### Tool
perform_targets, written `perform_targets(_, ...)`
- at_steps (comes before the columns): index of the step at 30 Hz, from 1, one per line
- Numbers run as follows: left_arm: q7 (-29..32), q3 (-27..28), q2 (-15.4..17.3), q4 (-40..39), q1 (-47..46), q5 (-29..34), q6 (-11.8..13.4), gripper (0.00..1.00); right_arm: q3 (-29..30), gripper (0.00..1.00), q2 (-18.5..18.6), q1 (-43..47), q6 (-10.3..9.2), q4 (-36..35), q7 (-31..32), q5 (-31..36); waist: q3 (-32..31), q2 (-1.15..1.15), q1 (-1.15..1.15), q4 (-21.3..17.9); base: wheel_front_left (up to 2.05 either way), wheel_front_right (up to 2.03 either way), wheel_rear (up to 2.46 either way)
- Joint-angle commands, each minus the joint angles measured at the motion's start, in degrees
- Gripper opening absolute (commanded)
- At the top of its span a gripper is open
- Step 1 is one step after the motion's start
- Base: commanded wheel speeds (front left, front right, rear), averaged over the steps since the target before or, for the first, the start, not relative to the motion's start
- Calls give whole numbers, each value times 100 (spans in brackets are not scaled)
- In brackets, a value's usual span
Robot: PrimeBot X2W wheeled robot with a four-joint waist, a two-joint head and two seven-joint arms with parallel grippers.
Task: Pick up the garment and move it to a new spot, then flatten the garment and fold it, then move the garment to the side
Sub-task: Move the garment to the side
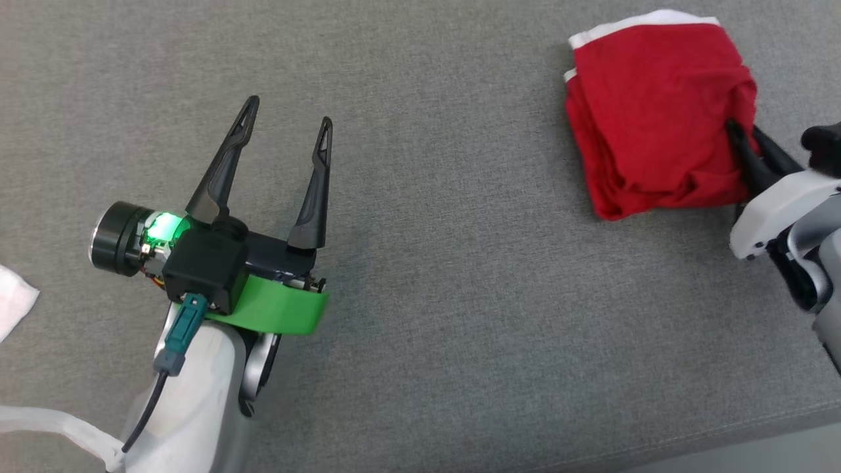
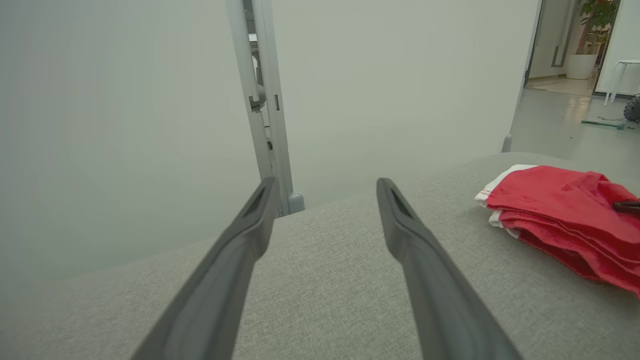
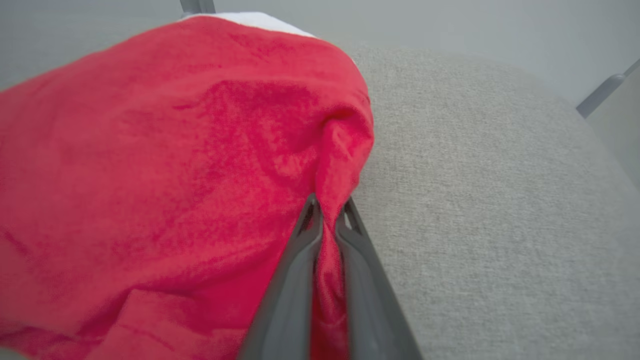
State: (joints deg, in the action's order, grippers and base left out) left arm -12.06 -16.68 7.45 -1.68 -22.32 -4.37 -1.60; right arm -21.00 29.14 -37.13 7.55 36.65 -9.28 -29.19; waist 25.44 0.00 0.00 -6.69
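Right gripper, reaching in low from the right, is clamped on the right edge of the folded red, white-trimmed cloth garment at the grey fabric-covered desk's far right. Left gripper hovers well apart, fingers spread, pointing forward.

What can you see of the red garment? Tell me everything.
The garment is red, soft cloth that looks knitted, with a white trim along its far edge. It lies folded in a rumpled, layered bundle on the grey cushion, far off to the robot's right. Creases run across its top and its near edge bulges. The right gripper is shut on a pinched fold at its right side.
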Motion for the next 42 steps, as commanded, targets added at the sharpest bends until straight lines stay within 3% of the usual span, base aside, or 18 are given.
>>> perform_targets(1,42,-25,60,-69,-168,46,-36,100,-7,0,156,-225,-12,150,-91,-95,536,0,0,-464,0,0,0)
perform_targets(9,235,-234,135,-325,-577,97,-209,100,58,0,818,-1085,-12,1075,-319,-403,972,0,0,-328,0,0,0)
perform_targets(14,265,-290,182,-402,-711,148,-239,100,317,0,857,-1526,-12,1493,-504,-388,1150,0,0,-264,0,0,0)
perform_targets(15,267,-300,184,-405,-727,155,-239,100,371,36,854,-1612,-12,1582,-534,-338,1168,0,0,-256,0,0,0)
perform_targets(16,265,-310,184,-400,-735,154,-240,100,438,100,822,-1680,-12,1690,-554,-311,1175,0,0,-249,0,0,0)
perform_targets(19,250,-339,174,-363,-743,145,-217,100,672,100,756,-1775,-12,1944,-592,-118,1151,0,0,-255,0,0,0)
perform_targets(23,218,-347,172,-283,-665,103,-158,100,1323,100,652,-1488,-12,1637,-591,167,1011,0,0,-306,0,0,0)
perform_targets(27,166,-281,185,-184,-475,19,-79,100,2096,100,327,-876,-12,843,-590,523,769,0,0,-392,0,0,0)
perform_targets(32,80,-165,186,-5,-233,-118,36,100,2808,100,-408,194,-12,-432,-590,953,395,0,0,-489,0,0,0)
perform_targets(36,0,-60,153,135,-4,-236,158,100,3034,100,-965,990,-12,-1443,-590,1193,76,0,0,-519,0,0,0)
perform_targets(42,-88,109,128,306,392,-424,343,100,2896,100,-1601,1984,-12,-2558,-591,1440,-394,0,0,-475,0,0,0)
